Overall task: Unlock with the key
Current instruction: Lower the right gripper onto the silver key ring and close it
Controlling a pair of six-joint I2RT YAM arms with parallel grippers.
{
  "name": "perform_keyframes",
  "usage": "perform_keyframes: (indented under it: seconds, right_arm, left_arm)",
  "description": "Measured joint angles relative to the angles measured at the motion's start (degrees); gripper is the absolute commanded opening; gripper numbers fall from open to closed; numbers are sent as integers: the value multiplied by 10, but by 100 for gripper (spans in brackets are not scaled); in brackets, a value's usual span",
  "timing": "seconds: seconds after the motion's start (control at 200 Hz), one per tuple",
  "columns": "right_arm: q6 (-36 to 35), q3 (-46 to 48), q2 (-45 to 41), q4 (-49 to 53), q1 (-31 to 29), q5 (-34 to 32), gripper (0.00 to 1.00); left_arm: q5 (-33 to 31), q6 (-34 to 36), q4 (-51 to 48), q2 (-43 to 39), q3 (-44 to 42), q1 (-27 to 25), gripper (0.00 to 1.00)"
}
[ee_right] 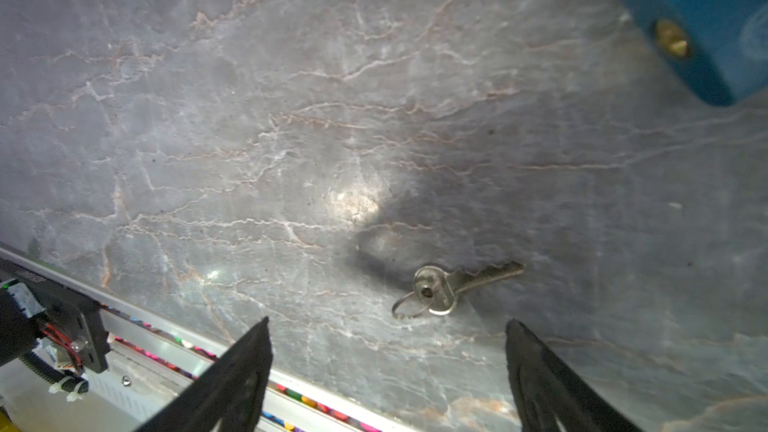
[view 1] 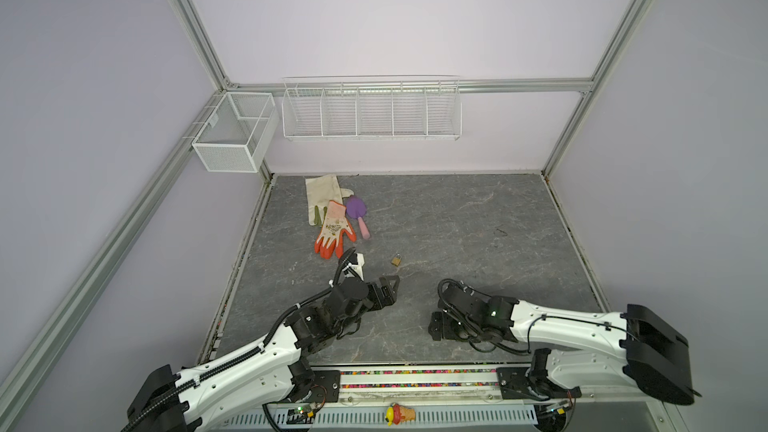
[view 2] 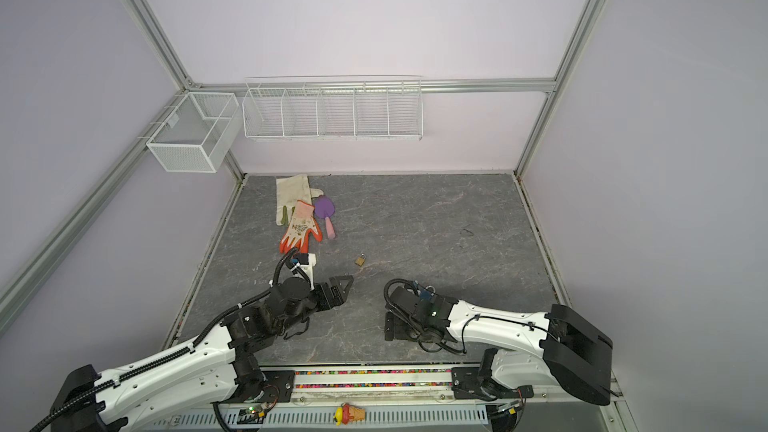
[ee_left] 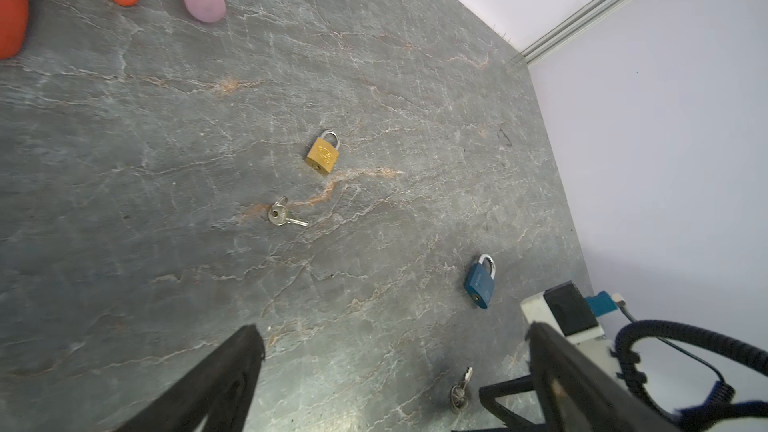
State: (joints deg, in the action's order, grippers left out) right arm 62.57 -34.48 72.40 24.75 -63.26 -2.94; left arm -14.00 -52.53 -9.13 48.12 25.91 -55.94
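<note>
There were two padlocks: a brass padlock and a blue padlock. There were two keys, a bright key and a shadowed key, each on its own small ring. There were two gloves, an orange glove and a cream glove, and a single scoop. Two baskets hung on the walls: one mesh basket and one wire rack split into five sections. One small toy completed the count.
</note>
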Motion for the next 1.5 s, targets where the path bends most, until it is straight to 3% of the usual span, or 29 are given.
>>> perform_keyframes:
  seconds: [0.355, 0.63, 0.835, 1.119, 1.504]
  right_arm:
    - [-14, -33, 56, -2, 0, -1, 89]
    - [-83, -111, 143, 15, -3, -5, 89]
    - [-129, -136, 154, 44, -4, -6, 100]
    - [-156, -120, 68, 100, -4, -24, 79]
    - [-167, -85, 62, 108, -33, -38, 62]
  left_arm:
    - [-12, -3, -30, -10, 0, 0, 99]
    - [-27, -15, -54, -38, 0, 0, 99]
    - [-31, -24, -67, -59, 0, 0, 99]
    - [-14, -37, -56, -36, 2, 0, 99]
    - [21, -54, -15, 19, 4, -8, 99]
